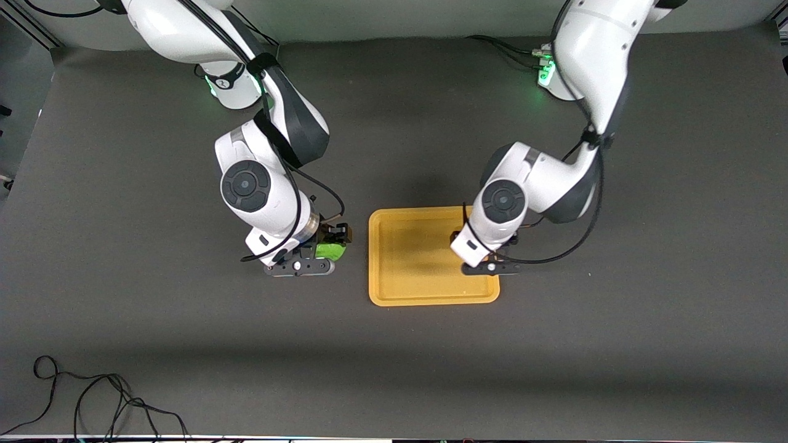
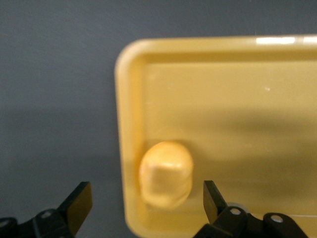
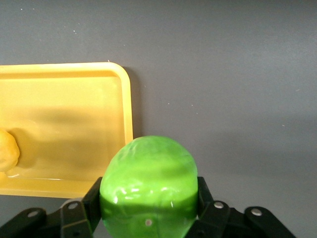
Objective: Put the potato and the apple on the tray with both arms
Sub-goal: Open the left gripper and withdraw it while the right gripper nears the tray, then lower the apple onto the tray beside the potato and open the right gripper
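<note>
Now I see my right claw [image 3: 148, 220] clamping the apple [image 3: 148, 186] over bare bench [image 1: 184, 344], just beside the tray [image 1: 394, 289] rim. My left claw [image 2: 143, 208] hangs wide over the potato [image 2: 166, 173], which lies in a tray corner toward the left arm's end, its long axis along the rim.

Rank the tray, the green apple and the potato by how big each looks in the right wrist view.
1. Tray, the widest, though cut off at the edge.
2. Apple, shut in the right gripper; being so near the camera inflates it.
3. Potato, only partly in view on the tray.

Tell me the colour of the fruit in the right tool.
Bright green: the apple, clamped in the right tool beside the tray. Right wrist view shows it best.
</note>
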Robot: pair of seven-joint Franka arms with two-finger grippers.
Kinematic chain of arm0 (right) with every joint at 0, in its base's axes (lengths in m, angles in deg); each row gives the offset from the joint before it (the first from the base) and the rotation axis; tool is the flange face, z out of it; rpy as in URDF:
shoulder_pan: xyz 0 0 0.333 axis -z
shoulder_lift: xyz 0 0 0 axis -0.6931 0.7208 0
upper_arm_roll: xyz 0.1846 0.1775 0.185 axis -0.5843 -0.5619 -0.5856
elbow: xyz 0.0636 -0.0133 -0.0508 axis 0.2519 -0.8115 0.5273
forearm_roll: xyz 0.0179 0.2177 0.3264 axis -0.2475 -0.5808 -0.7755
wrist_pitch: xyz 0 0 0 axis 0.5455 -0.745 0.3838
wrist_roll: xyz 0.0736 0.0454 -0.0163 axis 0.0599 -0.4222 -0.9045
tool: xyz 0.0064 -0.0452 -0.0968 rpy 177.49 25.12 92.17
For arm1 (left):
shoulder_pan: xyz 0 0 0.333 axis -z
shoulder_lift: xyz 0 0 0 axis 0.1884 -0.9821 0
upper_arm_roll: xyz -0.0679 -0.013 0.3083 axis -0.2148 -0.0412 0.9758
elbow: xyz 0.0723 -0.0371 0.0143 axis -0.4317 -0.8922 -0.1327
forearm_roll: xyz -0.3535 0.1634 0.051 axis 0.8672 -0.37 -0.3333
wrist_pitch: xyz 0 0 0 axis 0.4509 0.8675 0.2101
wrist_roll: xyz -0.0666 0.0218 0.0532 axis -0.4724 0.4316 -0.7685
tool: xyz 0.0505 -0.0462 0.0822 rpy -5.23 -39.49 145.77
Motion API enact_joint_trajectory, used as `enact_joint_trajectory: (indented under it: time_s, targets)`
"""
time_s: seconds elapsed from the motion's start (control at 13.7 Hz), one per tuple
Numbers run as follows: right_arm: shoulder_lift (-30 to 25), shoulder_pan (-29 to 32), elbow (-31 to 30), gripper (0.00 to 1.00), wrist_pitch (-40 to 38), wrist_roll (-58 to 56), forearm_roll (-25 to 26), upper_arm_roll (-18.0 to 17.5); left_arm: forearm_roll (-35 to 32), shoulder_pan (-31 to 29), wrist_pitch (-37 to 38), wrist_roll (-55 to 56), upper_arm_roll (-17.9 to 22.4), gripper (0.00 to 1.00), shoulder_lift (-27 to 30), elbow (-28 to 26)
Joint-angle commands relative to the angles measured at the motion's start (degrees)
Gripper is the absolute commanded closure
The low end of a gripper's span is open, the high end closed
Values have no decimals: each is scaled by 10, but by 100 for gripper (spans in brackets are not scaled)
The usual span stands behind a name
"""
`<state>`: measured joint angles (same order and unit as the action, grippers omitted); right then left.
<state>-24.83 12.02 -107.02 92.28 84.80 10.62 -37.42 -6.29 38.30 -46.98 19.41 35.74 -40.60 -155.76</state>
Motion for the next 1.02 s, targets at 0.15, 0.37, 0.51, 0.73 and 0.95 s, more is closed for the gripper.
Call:
enact_joint_trajectory:
  time_s: [0.15, 0.37, 0.51, 0.73, 0.95]
  targets:
    - [40, -27, 28, 58, 41, 55, -13, 3, 0, -102, 116, -102, 2, 0, 163, -19]
    - [107, -70, 107, 61, 42, 100, -11, 3, 22, -163, 161, -173, 2, 0, 224, -19]
    - [162, -85, 173, 61, 51, 148, -11, 3, 25, -193, 199, -234, 3, 0, 246, -19]
    - [241, -98, 233, 61, 105, 181, -10, 3, 26, -218, 250, -264, 4, 0, 277, -19]
    - [277, -119, 234, 61, 145, 197, -6, 3, 25, -239, 267, -285, 4, 0, 285, -19]
